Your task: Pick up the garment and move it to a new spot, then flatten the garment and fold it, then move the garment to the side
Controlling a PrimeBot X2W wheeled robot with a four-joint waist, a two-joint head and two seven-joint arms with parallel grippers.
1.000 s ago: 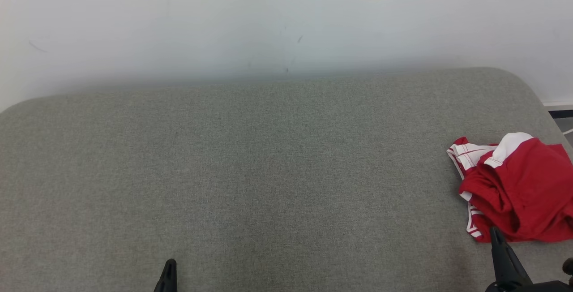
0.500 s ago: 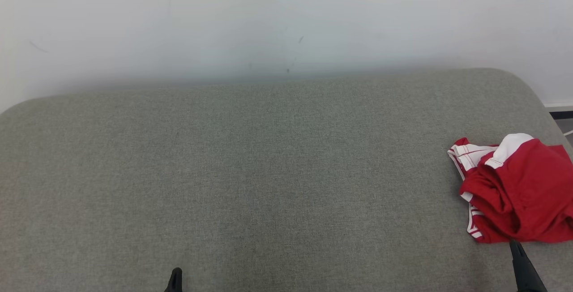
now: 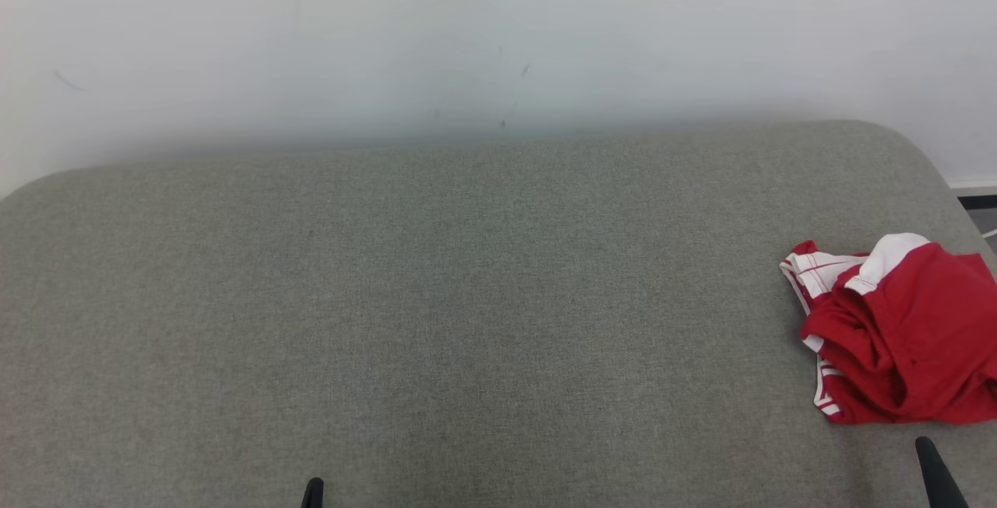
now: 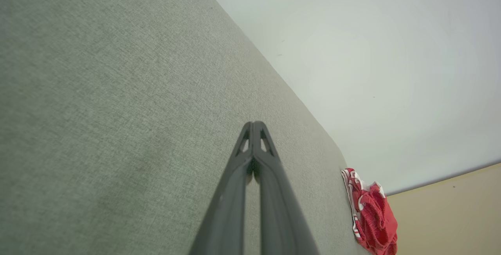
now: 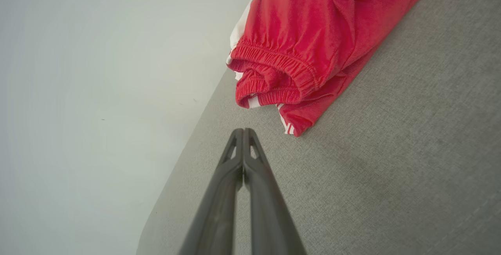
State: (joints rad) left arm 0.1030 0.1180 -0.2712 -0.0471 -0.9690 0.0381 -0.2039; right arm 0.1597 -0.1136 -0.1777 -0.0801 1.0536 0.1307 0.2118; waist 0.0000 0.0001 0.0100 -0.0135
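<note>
Backed my right claw (image 3: 928, 449) and left claw (image 3: 313, 486), both shut empty, off the rumpled red-and-white cloth shorts (image 3: 903, 336); side placement likely done

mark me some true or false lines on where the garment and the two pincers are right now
1. The red and white garment lies near the right end of the grey padded surface. True.
2. The right pincer is shut on the garment. False: it is shut, but its tips stop short of the cloth and hold nothing.
3. The left pincer is shut and holds nothing. True.
4. The garment is spread out flat. False: it lies bunched up, its elastic waistband gathered in folds.
</note>
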